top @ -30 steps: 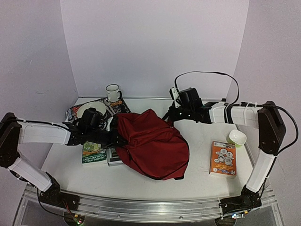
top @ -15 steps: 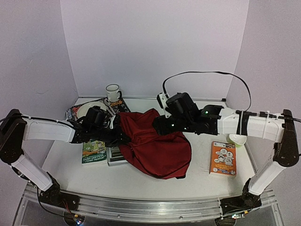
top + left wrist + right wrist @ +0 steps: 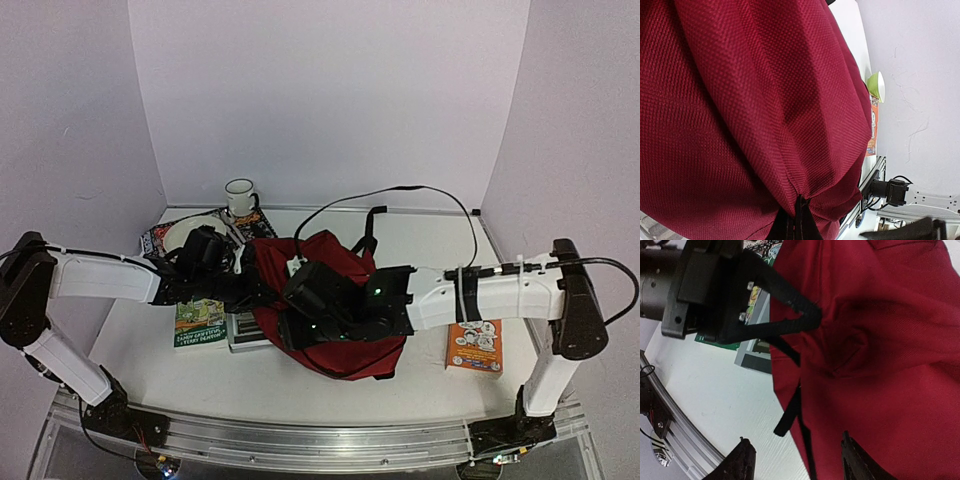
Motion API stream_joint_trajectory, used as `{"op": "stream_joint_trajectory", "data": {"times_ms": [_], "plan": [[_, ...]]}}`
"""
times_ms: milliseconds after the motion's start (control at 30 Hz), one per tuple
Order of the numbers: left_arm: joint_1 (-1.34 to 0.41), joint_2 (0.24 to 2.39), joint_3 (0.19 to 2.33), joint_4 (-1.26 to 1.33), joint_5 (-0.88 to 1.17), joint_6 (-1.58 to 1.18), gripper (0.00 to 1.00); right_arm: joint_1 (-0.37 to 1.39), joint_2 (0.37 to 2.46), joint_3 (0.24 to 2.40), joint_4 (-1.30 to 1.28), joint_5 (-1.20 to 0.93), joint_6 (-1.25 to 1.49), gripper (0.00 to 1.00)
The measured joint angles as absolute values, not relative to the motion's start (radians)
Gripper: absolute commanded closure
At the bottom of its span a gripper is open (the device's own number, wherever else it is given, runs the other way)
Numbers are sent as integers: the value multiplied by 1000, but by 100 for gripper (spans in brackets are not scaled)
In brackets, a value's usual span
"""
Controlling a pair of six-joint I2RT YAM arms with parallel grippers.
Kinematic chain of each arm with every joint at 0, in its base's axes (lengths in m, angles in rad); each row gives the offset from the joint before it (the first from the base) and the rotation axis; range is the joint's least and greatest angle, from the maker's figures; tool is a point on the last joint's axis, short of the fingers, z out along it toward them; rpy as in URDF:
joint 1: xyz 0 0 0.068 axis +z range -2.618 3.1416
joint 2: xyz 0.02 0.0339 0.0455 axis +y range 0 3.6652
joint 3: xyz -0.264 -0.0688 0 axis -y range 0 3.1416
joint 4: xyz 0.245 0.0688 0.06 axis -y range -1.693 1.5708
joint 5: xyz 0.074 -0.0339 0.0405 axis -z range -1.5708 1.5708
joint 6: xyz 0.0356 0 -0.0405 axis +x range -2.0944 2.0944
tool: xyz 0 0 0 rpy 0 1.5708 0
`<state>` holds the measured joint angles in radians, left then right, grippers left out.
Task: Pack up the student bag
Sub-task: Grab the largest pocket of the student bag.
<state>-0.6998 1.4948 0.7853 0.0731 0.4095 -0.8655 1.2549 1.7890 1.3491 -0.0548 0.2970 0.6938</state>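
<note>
In the middle of the surface (image 3: 150, 360), the student bag (image 3: 338, 262) lies slumped in a dark red heap, with black straps poking up at the back. The left gripper (image 3: 810, 315) is clamped tight on the bag's left edge, just beside the books (image 3: 200, 325). The right gripper (image 3: 797, 460) hovers over the bag's near-left side, jaws partly apart with nothing in them. The right wrist view shows that pinch, plus a black strap (image 3: 787, 415) dangling onto the surface. The left wrist view is pretty much all red fabric, with a green cup (image 3: 875, 86) and an orange box (image 3: 873, 127) peeking past it. The top view adds a white mug (image 3: 239, 195) at the back.
</note>
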Motion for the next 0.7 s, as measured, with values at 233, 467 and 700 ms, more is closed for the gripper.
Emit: {"op": "stream_joint_trajectory", "data": {"times_ms": [233,467,700], "plan": [[-704,1495,785,73,406,-870,100,1295,1877,1441,-95,324,795,57],[-706,1495,786,74,406,-870,100,1290,1927,1489,-110,332,830,69],[-708,1495,786,80,405,-873,100,1290,1957,1514,-126,331,843,71]]}}
